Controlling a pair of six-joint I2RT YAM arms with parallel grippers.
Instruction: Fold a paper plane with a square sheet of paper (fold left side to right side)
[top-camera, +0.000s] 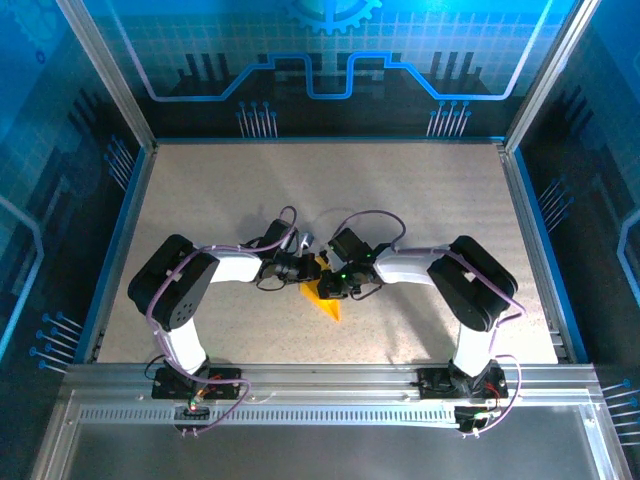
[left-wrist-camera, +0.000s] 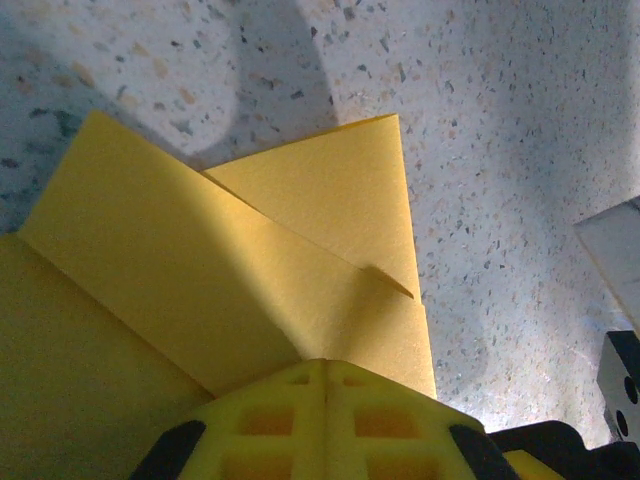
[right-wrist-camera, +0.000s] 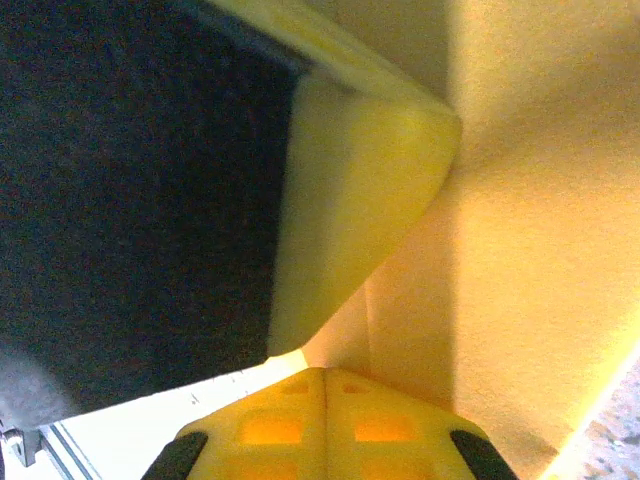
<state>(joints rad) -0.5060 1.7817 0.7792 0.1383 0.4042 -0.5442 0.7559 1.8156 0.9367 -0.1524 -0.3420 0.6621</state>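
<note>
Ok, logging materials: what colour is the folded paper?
Yellow-orange folded paper; clearest in the left wrist view.

No lettering can be read; the blue back wall (top-camera: 200, 40) bears a gear emblem (top-camera: 335, 12) and circuit lines.

Near the middle of the speckled table (top-camera: 420, 200), the yellow-orange sheet of paper (top-camera: 323, 300) lies folded into a pointed wedge, its tip aimed toward five o'clock. The left gripper (top-camera: 306, 268) sits at its ten o'clock edge, the right gripper (top-camera: 336, 287) at its two o'clock edge; both, jaws closed, seem to press on the paper's upper part.
</note>
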